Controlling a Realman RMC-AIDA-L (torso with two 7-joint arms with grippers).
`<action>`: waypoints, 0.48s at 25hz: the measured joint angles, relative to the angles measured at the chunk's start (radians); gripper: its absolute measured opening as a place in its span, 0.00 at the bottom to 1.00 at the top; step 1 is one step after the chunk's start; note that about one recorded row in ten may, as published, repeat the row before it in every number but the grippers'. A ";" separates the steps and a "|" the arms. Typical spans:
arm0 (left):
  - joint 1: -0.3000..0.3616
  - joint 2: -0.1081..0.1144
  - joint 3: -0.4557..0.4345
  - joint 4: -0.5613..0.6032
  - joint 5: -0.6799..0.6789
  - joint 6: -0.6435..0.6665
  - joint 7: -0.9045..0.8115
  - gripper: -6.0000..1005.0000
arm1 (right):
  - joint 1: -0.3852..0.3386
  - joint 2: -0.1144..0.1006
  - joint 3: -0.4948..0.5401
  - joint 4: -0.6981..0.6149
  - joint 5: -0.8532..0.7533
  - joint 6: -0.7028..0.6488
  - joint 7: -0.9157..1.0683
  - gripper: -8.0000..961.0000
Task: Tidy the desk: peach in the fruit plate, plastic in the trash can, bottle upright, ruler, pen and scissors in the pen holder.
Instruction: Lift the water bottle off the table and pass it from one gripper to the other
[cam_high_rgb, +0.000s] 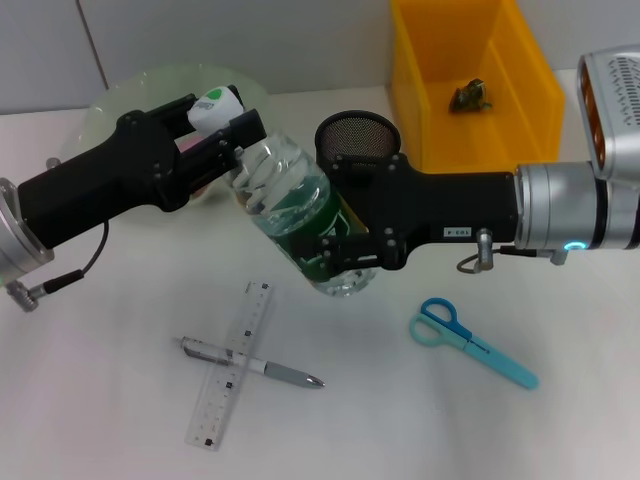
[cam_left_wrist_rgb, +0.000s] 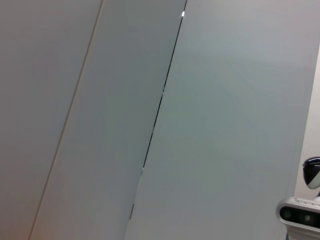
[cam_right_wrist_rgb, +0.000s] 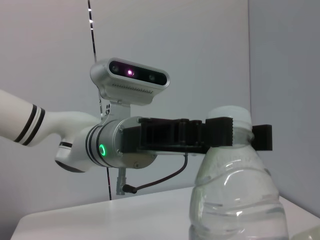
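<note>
A clear plastic bottle (cam_high_rgb: 292, 212) with a green label and white cap is held off the table between both grippers. My left gripper (cam_high_rgb: 236, 152) is shut on its neck just under the cap. My right gripper (cam_high_rgb: 345, 252) is shut on its lower body. In the right wrist view the bottle (cam_right_wrist_rgb: 235, 200) stands upright, with the left gripper (cam_right_wrist_rgb: 227, 136) clamped round its neck. A clear ruler (cam_high_rgb: 232, 362) lies crossed under a pen (cam_high_rgb: 252, 363) on the table in front. Blue scissors (cam_high_rgb: 470, 340) lie to the right. The peach is hidden.
A black mesh pen holder (cam_high_rgb: 357, 135) stands just behind the right gripper. A yellow bin (cam_high_rgb: 470, 150) at the back right holds a crumpled piece of plastic (cam_high_rgb: 470, 96). A pale green plate (cam_high_rgb: 120, 100) lies behind the left arm. The left wrist view shows mostly wall.
</note>
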 joint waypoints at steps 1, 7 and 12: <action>0.001 0.000 -0.002 0.000 0.000 -0.003 0.000 0.45 | -0.001 0.000 0.000 -0.002 0.000 0.000 0.000 0.80; 0.003 0.006 -0.012 0.000 0.000 -0.023 0.002 0.45 | -0.003 0.000 -0.003 -0.011 0.000 -0.001 -0.001 0.80; 0.005 0.007 -0.016 0.000 0.000 -0.033 0.002 0.45 | -0.004 0.000 -0.005 -0.019 0.000 -0.001 -0.001 0.76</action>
